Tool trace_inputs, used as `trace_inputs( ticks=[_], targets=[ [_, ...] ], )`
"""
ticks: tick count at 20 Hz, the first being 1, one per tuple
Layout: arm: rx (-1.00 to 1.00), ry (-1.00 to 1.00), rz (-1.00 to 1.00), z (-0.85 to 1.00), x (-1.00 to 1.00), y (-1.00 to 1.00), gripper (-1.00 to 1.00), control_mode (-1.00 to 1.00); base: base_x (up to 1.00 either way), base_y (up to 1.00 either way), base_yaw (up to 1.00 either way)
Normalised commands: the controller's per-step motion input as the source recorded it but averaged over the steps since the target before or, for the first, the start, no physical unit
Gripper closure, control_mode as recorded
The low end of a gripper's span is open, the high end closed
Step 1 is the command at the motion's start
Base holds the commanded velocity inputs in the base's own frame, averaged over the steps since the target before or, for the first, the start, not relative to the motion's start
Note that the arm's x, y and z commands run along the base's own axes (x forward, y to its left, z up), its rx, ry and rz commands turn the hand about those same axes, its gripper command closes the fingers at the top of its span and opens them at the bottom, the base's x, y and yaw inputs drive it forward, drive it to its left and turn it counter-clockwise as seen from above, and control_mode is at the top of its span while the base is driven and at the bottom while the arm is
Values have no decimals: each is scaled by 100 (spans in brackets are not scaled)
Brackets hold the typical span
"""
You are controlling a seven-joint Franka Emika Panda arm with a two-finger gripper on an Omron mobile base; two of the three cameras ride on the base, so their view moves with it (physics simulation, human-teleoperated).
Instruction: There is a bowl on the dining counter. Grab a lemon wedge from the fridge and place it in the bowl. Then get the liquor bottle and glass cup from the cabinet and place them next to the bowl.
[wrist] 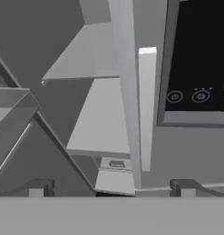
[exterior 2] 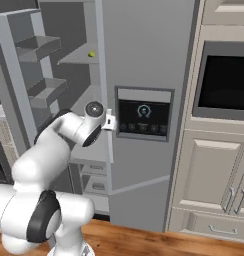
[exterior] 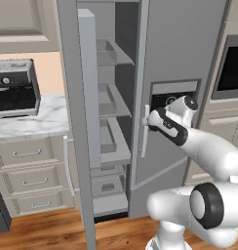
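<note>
Kitchen cabinets and a wall oven flank the fridge, its left door swung open on grey shelves. Up at 11 o'clock in the right base view sits the lemon wedge, a tiny yellow-green speck on an upper shelf. The gripper hangs by the closed right door's white handle, claw spread wide, nothing in it. Risk as I judge it: the wedge is high and deep, so reaching in could clip the door edge or shelf lip, or nudge the wedge away.
</note>
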Motion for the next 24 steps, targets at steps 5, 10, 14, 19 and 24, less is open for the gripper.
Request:
trace_inputs(
  ticks=[5,10,14,19,24],
  targets=[
    [0,0,-10,-5,56,-5,-100,-100,0,0,0],
    [-1,0,-8,-8,43,-12,-100,-100,0,0,0],
    [-1,0,-6,-9,36,-13,-100,-100,0,0,0],
    [-1,0,-1,-13,32,-9,-100,-100,0,0,0],
    [-1,0,0,-17,30,0,-100,-100,0,0,0]
  ],
)
